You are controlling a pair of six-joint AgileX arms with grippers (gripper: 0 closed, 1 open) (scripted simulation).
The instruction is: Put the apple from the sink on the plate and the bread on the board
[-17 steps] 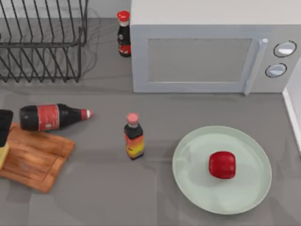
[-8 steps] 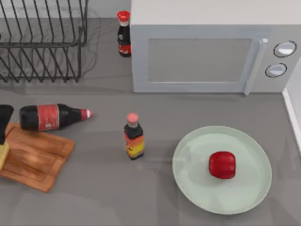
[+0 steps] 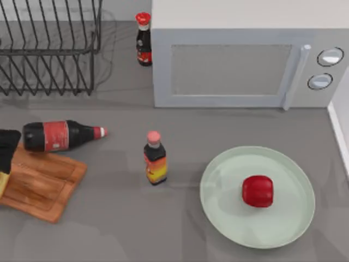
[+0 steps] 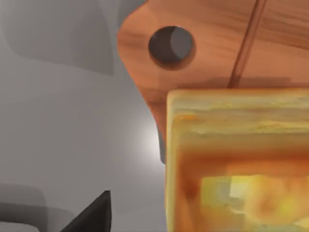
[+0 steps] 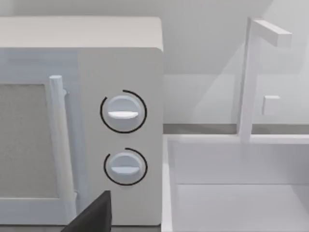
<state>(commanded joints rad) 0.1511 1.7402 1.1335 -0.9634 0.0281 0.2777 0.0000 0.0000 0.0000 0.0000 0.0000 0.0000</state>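
At the counter's left edge the left gripper [image 3: 6,143] hangs over the near-left end of the board [image 3: 41,183], a dark shape at the frame's border with the bread [image 3: 3,181] showing as a thin yellow sliver just below it. Compared with a second ago the gripper sits slightly farther in from the edge and the yellow sliver has narrowed, so it looks like the slice is being brought down and settled over the wood. From the left wrist, the bread [image 4: 239,162] sits close to the camera, directly over the board [image 4: 212,53] near its hanging hole; whether the fingers are clamped on it or have let go cannot be told. The left arm reaches in from off the left side, wrist pointing down at the board. Over toward the right, the apple [image 3: 257,191] already rests on the plate [image 3: 218,196], so that half looks done. The right arm is parked clear, facing the microwave [image 5: 79,121] and sink [image 5: 231,164].
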